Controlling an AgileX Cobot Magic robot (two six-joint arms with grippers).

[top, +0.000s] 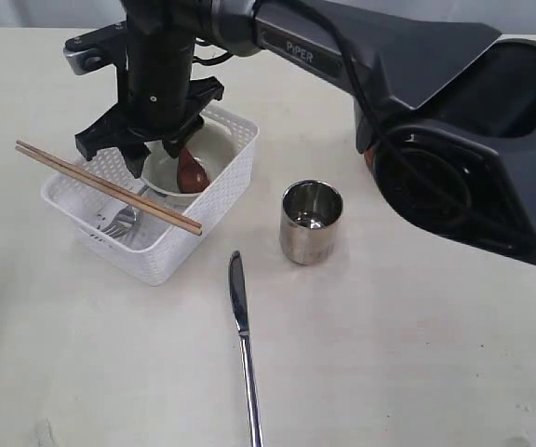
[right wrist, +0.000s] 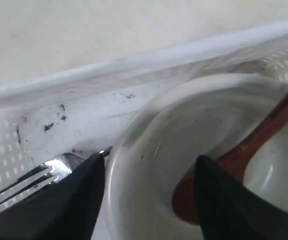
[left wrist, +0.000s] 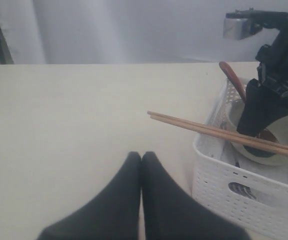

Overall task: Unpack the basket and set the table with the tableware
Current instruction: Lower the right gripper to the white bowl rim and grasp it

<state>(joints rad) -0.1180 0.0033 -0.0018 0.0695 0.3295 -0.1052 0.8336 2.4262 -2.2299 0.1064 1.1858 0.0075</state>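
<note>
R gripper (right wrist: 146, 200) down in basket (top: 180, 244), jaws apart astride rim of whitish bowl (right wrist: 184, 120), not pinching yet. L gripper (left wrist: 142, 157) clenched, empty, beside basket. Prob. rigid, glazed, slick, chippable. Best pinched at rim wall, clear of wooden spoon (right wrist: 264, 130) inside. Chopsticks (top: 110, 188) loose across basket rim, easily knocked.

The pale cream worktop (top: 417, 354) is carrying three things directly. In the exterior view, the white lattice basket (top: 189, 247) is sitting toward the far left. A shiny steel cup (top: 311, 223) is standing upright near its right side, not touching it. A steel knife (top: 243, 345) is lying flat nearer the camera, its blade tip pointing between them.
</note>
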